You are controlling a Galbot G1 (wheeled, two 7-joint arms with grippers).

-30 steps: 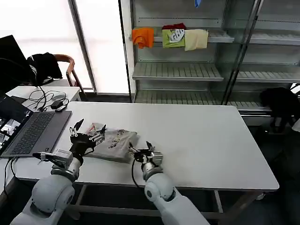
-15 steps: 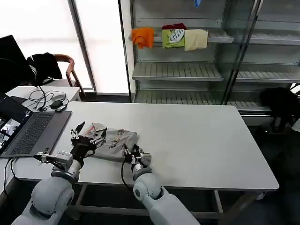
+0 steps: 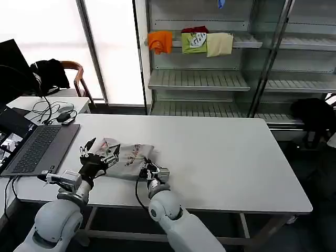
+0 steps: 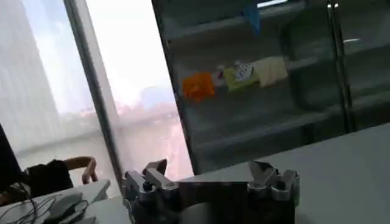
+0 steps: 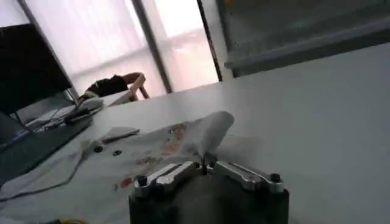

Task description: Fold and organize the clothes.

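The right gripper has its two metal fingers drawn together, pinching a raised peak of cloth at the right-hand edge of the light grey soft cotton T-shirt with the small colourful chest print; in the right wrist view the pinched fabric stands up in a pale fold just beyond the fingertips, while the rest of the garment spreads flat away from it with its red and dark printed marks facing up. The left gripper sits at the opposite, left-hand edge of the same shirt with its fingers spread wide, one prong pointing up and to the right and the other reaching over the cloth, gripping nothing. The T-shirt lies as a rumpled, partly folded bundle on the white rectangular table, near the front edge and toward the table's left side, between the two grippers. To its left, on the table, rests an open dark grey laptop. Behind the table stands a metal shelving rack with glass doors, and on an upper shelf sit folded orange, green and cream cloths.
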